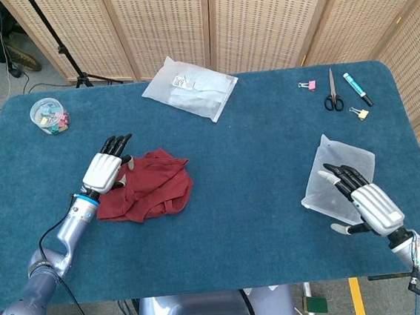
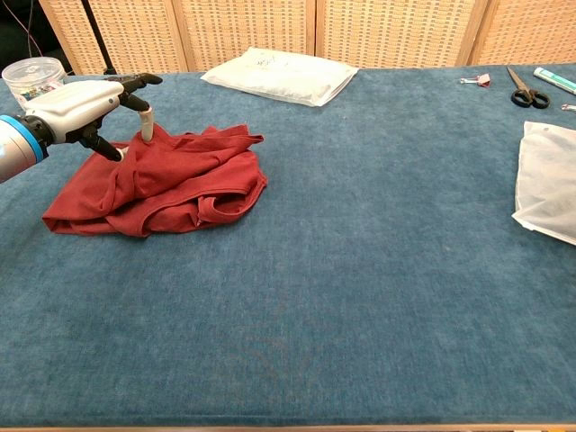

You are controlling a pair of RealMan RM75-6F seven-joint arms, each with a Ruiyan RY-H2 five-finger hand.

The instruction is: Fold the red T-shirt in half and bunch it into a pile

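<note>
The red T-shirt point(image 1: 152, 185) point(image 2: 175, 180) lies bunched in a rumpled heap on the left half of the blue table. My left hand point(image 1: 104, 170) point(image 2: 76, 101) hovers at the heap's upper left edge, fingers stretched out and apart. One fingertip point(image 2: 147, 133) touches the cloth, and the thumb dips toward the folds; nothing is gripped. My right hand point(image 1: 368, 202) is far off at the table's right side, fingers extended over a clear plastic bag point(image 1: 341, 171) point(image 2: 547, 180), holding nothing. The chest view does not show it.
A white packet point(image 1: 190, 86) point(image 2: 279, 76) lies at the back centre. A clear tub of clips point(image 1: 48, 116) point(image 2: 34, 76) stands at the back left. Scissors point(image 1: 332, 93) point(image 2: 522, 90), a marker point(image 1: 357, 88) and binder clips point(image 1: 307, 85) lie at the back right.
</note>
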